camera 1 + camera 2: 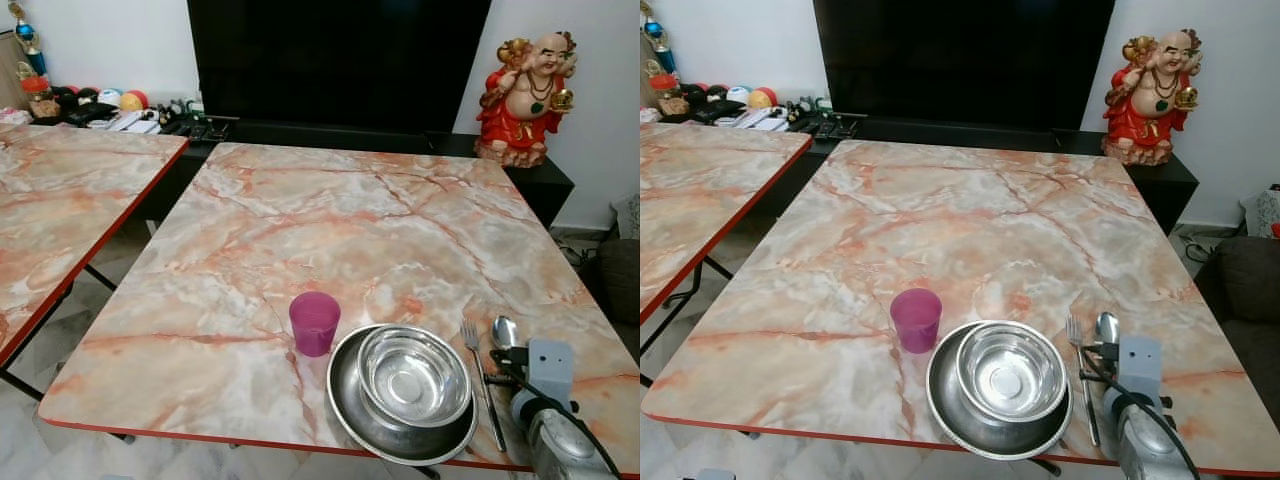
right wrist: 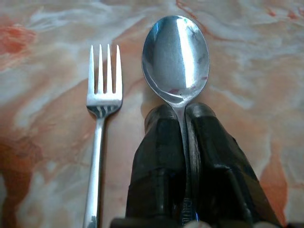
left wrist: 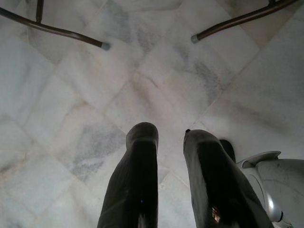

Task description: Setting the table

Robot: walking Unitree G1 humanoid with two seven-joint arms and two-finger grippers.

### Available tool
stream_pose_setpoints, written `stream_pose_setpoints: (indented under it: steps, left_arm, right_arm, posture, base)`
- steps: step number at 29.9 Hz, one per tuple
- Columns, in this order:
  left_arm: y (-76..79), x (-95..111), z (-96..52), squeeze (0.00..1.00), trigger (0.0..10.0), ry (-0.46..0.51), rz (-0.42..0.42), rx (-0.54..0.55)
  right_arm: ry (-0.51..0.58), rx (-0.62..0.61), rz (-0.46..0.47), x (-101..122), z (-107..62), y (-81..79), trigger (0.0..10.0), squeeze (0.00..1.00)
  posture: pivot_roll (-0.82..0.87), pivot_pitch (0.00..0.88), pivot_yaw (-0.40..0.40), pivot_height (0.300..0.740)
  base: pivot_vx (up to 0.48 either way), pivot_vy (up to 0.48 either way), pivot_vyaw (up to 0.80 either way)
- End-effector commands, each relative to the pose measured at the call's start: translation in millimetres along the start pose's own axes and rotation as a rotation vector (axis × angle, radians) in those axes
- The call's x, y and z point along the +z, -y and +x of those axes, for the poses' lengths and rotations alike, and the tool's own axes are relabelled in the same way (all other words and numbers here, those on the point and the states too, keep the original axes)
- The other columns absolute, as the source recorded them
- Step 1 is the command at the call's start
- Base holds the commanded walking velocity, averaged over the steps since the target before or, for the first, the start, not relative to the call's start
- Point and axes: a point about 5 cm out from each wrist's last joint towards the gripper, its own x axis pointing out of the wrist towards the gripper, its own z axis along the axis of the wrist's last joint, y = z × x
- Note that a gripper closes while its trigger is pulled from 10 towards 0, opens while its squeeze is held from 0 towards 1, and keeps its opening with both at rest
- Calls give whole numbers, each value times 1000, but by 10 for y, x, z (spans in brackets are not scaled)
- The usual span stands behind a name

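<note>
Right claw [image 2: 183, 118] low over table, gripping spoon [image 2: 176, 57]

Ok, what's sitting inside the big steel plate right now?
A smaller steel bowl sits nested in the plate, looking empty inside. The plate's floor beneath the bowl is covered.

Head eyes look down over the table [image 1: 300, 220]; right wrist sits close above it, left faces floor [image 3: 71, 85].

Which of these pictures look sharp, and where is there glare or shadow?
Left eye view: sharp, soft light, pale sheen on the table, bright glints in the steel bowl. Right wrist view: crisp, a white streak of glare down the spoon. Left wrist view: dimmer, with the fingers dark and soft against pale floor tiles.
</note>
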Motion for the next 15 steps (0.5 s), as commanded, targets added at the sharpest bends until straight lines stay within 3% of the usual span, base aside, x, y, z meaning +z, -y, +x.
stream_pose_setpoints:
  steps: [1, 15]
  left_arm:
    - [-14, -24, -8, 0, 10000, -11, 4, 1]
    - [-8, -41, -13, 0, 10000, -13, -4, 5]
  right_arm:
    - [8, -11, 12, 27, 16, 40, 10000, 0]
    - [-28, -13, 4, -78, 12, 34, 10000, 0]
  posture:
    - [70, 2, -8, 740]
    - [77, 4, -15, 740]
  base:
    - [0, 0, 0]
    - [0, 0, 0]
